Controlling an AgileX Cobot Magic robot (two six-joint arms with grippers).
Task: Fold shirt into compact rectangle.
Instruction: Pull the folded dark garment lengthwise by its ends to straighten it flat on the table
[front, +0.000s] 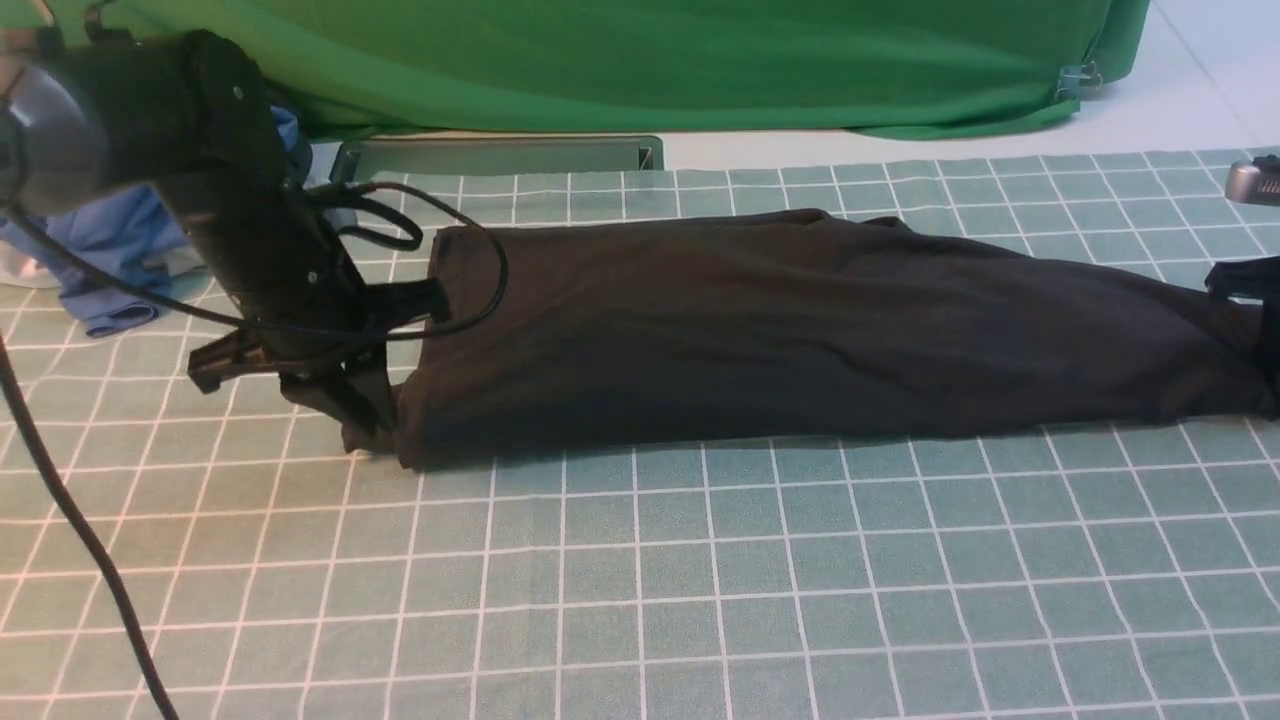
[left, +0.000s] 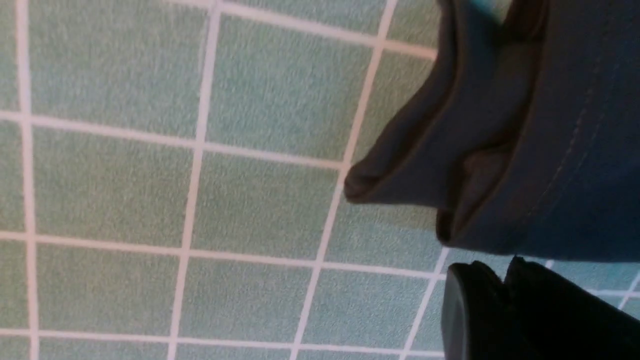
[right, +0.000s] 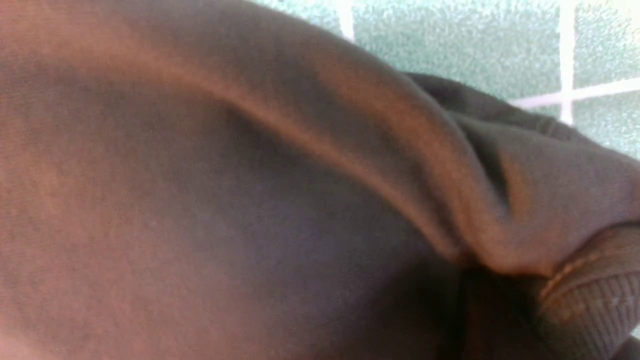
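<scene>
Item: checked green mat (front: 640, 580), covering the whole work surface; the near half carries only a black cable (front: 80, 530) trailing across the near-left corner.

Item: left gripper (front: 365, 425), middle left, tips down at the near-left corner of the shirt (front: 800, 330). Its arm (front: 240, 200) and looped wiring screen part of the shirt's left edge. In the left wrist view the dark fingers (left: 550, 310) sit just beside the stitched hem corner, with a sliver of mat between them. Whether the jaws are parted cannot be told.

Item: shirt, black, laid as one long band across the middle of the mat, left to right, wider at the left, narrowing and rising slightly at the right.

Item: right gripper (front: 1250, 285), at the right edge, mostly out of frame, clamped on the shirt's right end; the right wrist view shows fabric gathering into a pinch beside a ribbed band (right: 590, 300).

Item: blue garment (front: 110, 240), far left, partly hidden behind the left arm.

Item: grey metal frame (front: 500, 157), far centre-left, at the mat's far edge.

Item: small grey device (front: 1255, 180), far right edge, unidentified.

Item: green backdrop cloth (front: 650, 60), farthest, with a metal clip (front: 1078, 78) at its right end.
</scene>
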